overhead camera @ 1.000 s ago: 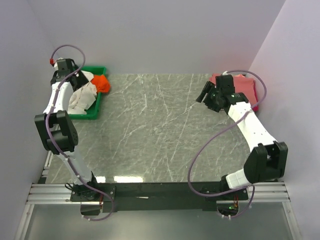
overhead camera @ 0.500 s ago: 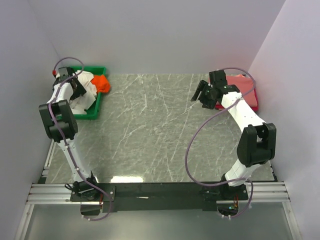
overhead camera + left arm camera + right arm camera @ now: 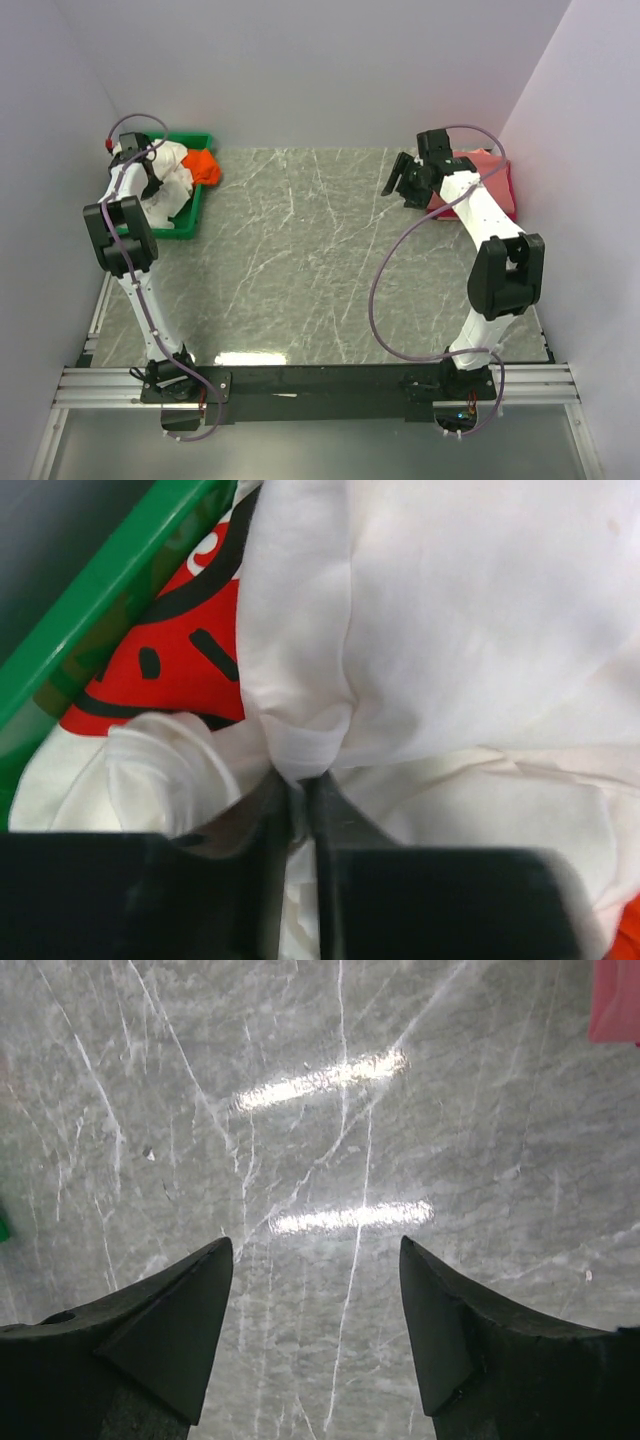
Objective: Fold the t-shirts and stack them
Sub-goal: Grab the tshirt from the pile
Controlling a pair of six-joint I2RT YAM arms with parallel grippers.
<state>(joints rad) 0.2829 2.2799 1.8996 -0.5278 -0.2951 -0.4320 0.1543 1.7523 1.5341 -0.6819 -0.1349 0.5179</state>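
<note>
A crumpled white t-shirt [image 3: 168, 188] with a red print [image 3: 170, 670] lies in the green tray [image 3: 186, 229] at the far left. An orange t-shirt [image 3: 203, 165] hangs over the tray's right rim. My left gripper [image 3: 300, 780] is down in the tray, shut on a pinched fold of the white t-shirt [image 3: 450, 630]. At the far right lie salmon-pink t-shirts in a red tray. Just left of them my right gripper [image 3: 397, 185] hovers open over bare table [image 3: 330, 1140], with nothing between its fingers. A pink t-shirt corner [image 3: 615, 1000] shows in the right wrist view.
The green tray wall [image 3: 110, 580] runs close on the left of my left gripper. Grey walls enclose the marble table [image 3: 310, 260] at the back and on both sides. The arm bases and a metal rail [image 3: 320, 385] stand along the near edge.
My left gripper dropped into the tray and went from open to shut on the white t-shirt. My right gripper drifted left and back, away from the pink t-shirts, still open.
</note>
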